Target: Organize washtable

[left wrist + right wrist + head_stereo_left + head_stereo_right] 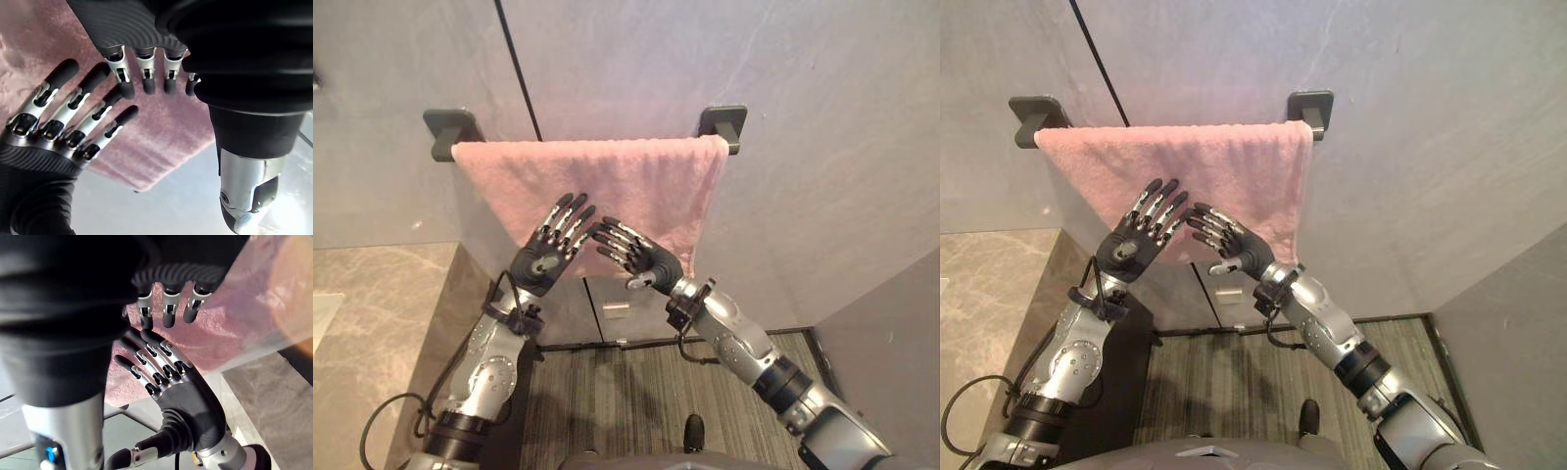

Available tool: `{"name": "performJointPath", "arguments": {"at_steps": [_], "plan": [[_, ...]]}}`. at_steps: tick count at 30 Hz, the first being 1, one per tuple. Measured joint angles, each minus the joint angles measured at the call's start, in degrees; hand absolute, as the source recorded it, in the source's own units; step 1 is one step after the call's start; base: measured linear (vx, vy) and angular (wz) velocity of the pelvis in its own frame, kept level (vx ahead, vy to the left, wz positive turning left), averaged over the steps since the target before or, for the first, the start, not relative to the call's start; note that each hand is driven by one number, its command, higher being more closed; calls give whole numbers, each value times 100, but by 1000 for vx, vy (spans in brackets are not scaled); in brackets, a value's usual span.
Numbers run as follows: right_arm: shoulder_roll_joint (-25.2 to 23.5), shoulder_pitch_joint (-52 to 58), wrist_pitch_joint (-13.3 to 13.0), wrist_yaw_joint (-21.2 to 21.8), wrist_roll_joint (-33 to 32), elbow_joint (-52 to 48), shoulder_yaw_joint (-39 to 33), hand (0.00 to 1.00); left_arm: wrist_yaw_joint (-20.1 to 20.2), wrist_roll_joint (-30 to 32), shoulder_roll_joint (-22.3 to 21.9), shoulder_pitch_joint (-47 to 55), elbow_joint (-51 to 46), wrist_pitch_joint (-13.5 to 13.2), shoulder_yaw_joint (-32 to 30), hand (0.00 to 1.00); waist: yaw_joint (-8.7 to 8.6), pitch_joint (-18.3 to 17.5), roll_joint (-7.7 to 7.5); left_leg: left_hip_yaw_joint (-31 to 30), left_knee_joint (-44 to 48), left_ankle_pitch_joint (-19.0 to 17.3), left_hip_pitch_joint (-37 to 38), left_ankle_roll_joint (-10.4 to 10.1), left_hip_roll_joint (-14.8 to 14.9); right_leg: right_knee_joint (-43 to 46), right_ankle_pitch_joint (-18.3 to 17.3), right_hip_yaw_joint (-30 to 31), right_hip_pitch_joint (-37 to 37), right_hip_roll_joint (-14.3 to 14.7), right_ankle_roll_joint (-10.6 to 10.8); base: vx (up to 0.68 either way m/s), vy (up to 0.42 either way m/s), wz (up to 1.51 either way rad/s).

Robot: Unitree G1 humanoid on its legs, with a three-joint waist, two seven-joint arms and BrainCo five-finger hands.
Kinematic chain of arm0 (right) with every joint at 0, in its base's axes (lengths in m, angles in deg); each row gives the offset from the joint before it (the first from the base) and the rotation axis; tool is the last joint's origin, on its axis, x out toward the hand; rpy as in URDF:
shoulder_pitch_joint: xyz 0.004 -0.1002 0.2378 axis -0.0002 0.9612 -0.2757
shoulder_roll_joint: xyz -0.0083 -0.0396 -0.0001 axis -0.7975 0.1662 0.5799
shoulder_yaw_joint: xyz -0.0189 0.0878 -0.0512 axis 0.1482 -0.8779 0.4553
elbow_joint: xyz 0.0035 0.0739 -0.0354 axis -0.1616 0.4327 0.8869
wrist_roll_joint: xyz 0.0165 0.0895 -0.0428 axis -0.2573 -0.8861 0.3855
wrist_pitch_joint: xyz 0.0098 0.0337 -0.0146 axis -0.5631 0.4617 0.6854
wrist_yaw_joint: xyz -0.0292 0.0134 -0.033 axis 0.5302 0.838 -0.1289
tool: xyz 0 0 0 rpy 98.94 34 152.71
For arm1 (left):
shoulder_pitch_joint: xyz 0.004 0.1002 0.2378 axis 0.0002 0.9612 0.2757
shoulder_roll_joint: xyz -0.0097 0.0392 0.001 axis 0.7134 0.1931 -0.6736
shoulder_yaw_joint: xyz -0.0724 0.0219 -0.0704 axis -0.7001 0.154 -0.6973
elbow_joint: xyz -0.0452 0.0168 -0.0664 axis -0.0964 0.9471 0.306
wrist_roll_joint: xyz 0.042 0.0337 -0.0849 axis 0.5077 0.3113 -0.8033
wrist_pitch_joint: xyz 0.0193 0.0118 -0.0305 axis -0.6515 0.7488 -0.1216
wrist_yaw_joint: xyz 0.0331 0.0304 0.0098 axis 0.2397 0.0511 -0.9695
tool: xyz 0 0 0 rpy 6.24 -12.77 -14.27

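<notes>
A pink towel [607,176] hangs spread over a rail between two dark grey wall brackets [445,127] [724,122]. Both hands are raised side by side in front of the towel's lower part. My left hand [545,257] has its fingers [146,73] straight and fanned upward, open, with nothing in it. My right hand [651,264] points its straight fingers [168,306] toward the left hand, also open and holding nothing. The fingertips of both lie close to the cloth [161,132]; I cannot tell whether they touch it.
A beige stone counter [372,323] lies at the left. A striped grey mat [636,392] covers the floor below. A small metal fitting [615,310] sits low under the towel. A dark seam [519,69] runs down the grey wall.
</notes>
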Motion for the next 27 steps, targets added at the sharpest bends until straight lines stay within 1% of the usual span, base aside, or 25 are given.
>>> {"name": "performJointPath", "arguments": {"at_steps": [5, 8, 10, 13, 19, 21, 23, 27], "plan": [[-156, -329, -6, -292, 113, 309, -341, 0, -224, 142, 0, -381, 360, -20, 3, 0, -5, -17, -31, -66, 74, 3, -168, -4, 0, 0, 21, -47, -101, -16, -20, -30, -8, 6], [-170, -397, -8, -486, 211, 569, -686, 0, -308, 154, -5, -541, 511, -54, 7, 0, 9, -17, -30, -73, 75, 5, -175, -6, 3, 0, 22, -55, -103, -13, -20, 0, 0, 0], [-165, -397, -8, -598, 216, 585, -980, 0, -403, 355, 43, -602, 700, -134, -16, 0, -6, -16, -29, -74, 73, 5, -189, -6, 2, 0, 22, -58, -116, -14, -21, 0, 0, 0], [-148, -395, -19, -731, 203, 587, -1383, 0, -507, 579, 90, -673, 969, -152, -16, 0, -12, -14, -30, -69, 78, 5, -254, -6, 1, 0, 25, -55, -183, -15, -23, 0, 0, 0], [-126, -52, -25, -779, 203, 575, -1768, 0, -863, 1123, 196, -703, 1435, -161, -59, 0, -26, -8, -28, -48, 74, 5, -266, -7, 12, -1, 29, -41, -214, -1, -27, 0, 0, 0], [-128, 263, -24, -788, 204, 560, -2039, 0, -995, 1515, 172, -558, 1556, -159, -260, 0, -30, -4, -35, -20, 62, 3, -246, -6, 12, -1, 29, -12, -214, 3, -27, 5, 6, -5], [-127, 558, -25, -817, 204, 503, -2353, 0, -1042, 1657, 122, -346, 1661, -161, -483, 0, -31, -2, -33, 15, 40, 2, -214, -6, 12, -2, 28, 22, -214, 11, -27, 3, 0, -10], [-129, 1128, -65, -845, 201, 451, -3069, 0, -1269, 1970, -297, 198, 1710, -167, -1104, 0, -40, 1, -34, 66, 4, -1, -166, -7, 19, -3, 25, 60, -211, 22, -29, 2, -2, -7]]}}
